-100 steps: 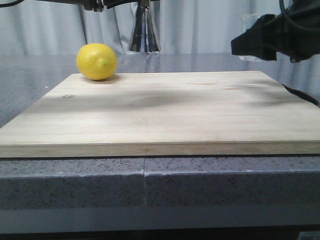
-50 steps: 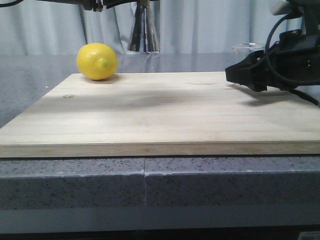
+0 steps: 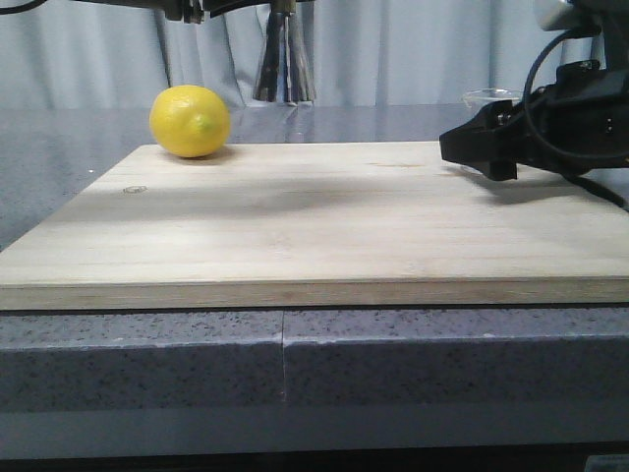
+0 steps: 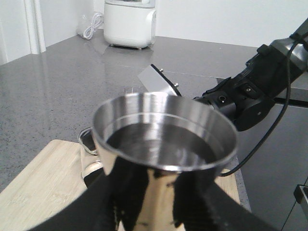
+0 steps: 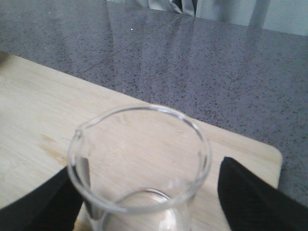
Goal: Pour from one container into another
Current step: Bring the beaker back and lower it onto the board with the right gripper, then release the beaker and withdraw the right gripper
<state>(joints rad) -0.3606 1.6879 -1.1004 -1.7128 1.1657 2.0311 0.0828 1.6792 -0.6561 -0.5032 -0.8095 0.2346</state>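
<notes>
One pale wooden cutting board (image 3: pixel 314 221) lies flat on the speckled grey stone worktop (image 3: pixel 59 147), and one yellow lemon (image 3: pixel 190 121) rests on the board's far left corner.

There is one small clear glass beaker with a pour lip (image 5: pixel 139 166). It stands upright between the two black fingers (image 5: pixel 250 197) of the right end effector (image 5: pixel 144 202), over the board's far right corner; the fingers sit on either side of the glass with a gap showing, so I cannot tell whether they grip it. In the front view only the beaker's rim (image 3: pixel 488 96) shows above the right end effector (image 3: pixel 477 147), which sits low just over the board.

There is one tall shiny steel hourglass jigger (image 4: pixel 163 154). The left end effector (image 4: pixel 154 211) is closed on its narrow waist and holds it upright, with dark liquid showing in the upper cup. In the front view the jigger (image 3: pixel 284 61) hangs above the board, just right of the lemon and well apart from the beaker.

One white appliance (image 4: pixel 130 21) stands far off on the worktop in the left wrist view.
</notes>
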